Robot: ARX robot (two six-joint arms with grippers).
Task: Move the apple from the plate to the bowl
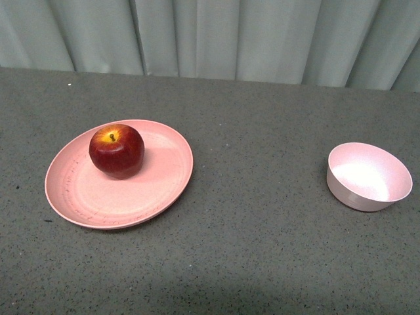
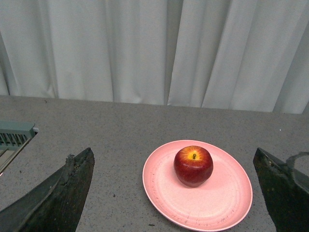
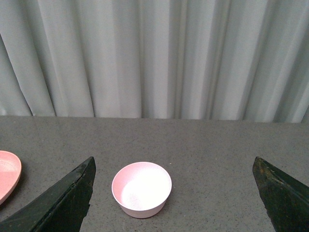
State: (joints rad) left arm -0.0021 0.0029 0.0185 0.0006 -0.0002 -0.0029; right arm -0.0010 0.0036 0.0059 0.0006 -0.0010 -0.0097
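Note:
The dark red apple (image 1: pixel 117 151) with a yellow patch at its stem sits upright on the far part of the wide salmon-pink plate (image 1: pixel 92 197) at the table's left. The small pale pink bowl (image 1: pixel 367 176) stands empty at the right. Neither arm shows in the front view. In the left wrist view my left gripper (image 2: pixel 175 191) is open and empty, held back from the apple (image 2: pixel 193 166) and plate (image 2: pixel 212 208). In the right wrist view my right gripper (image 3: pixel 174 193) is open and empty, held back from the bowl (image 3: pixel 141 189); the plate's edge (image 3: pixel 7 174) shows at the side.
The grey speckled table (image 1: pixel 262 249) runs back to a pale curtain (image 1: pixel 210 36). A grey ribbed fixture (image 2: pixel 14 135) sits at the table's side in the left wrist view.

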